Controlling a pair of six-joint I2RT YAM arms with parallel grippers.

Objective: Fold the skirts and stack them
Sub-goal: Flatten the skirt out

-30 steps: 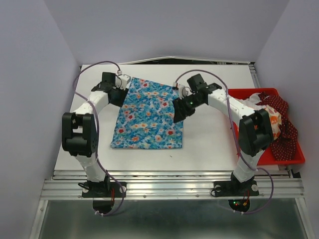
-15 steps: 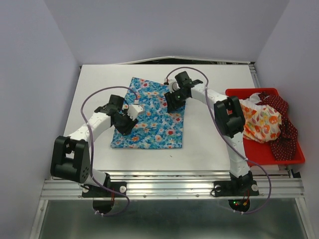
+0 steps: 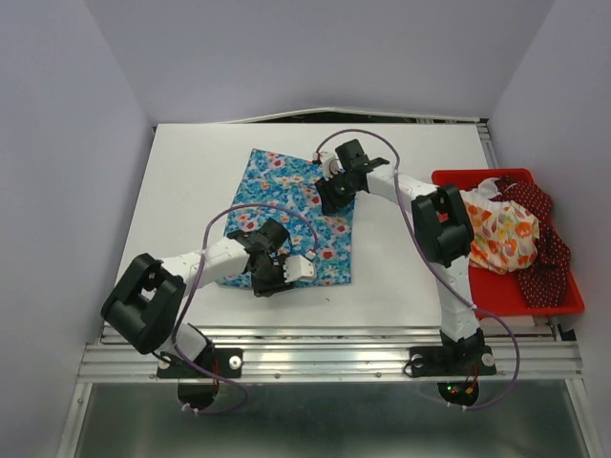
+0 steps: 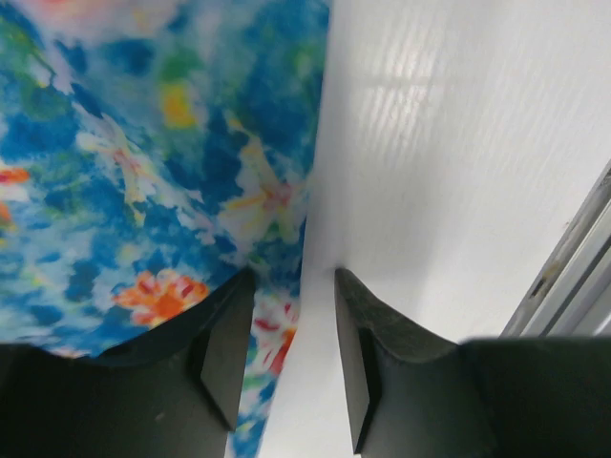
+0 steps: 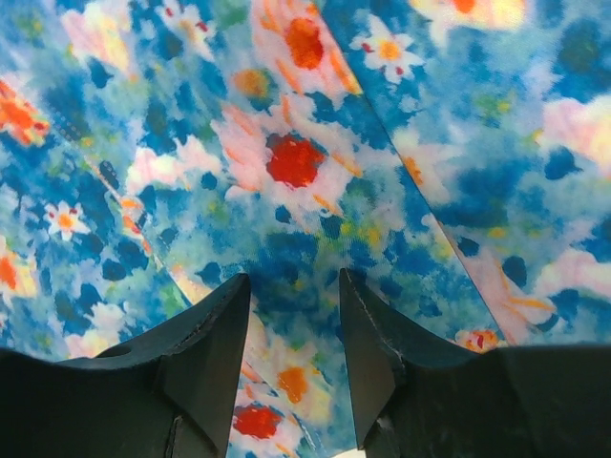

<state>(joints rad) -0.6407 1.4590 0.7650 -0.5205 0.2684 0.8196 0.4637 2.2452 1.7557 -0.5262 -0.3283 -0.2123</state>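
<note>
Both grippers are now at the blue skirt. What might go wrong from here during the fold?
1. The left gripper stands open across an edge of the blue skirt, one finger over bare table; closing may catch only a sliver and slip.
2. The right gripper is open above flat cloth; a pinch there may bunch the fabric and skew the fold.

The blue skirt (image 3: 284,186) with flowers of many colours is lying spread out flat near the middle of the white surface (image 3: 191,191). Its far end is looking narrower and its near end wider. The cream-white skirt (image 3: 501,239) with orange flowers is lying crumpled in the red tray (image 3: 535,308) on the right. The dark red skirt (image 3: 544,277) with tiny white dots is lying bunched up beside it in the same tray, touching it.
</note>
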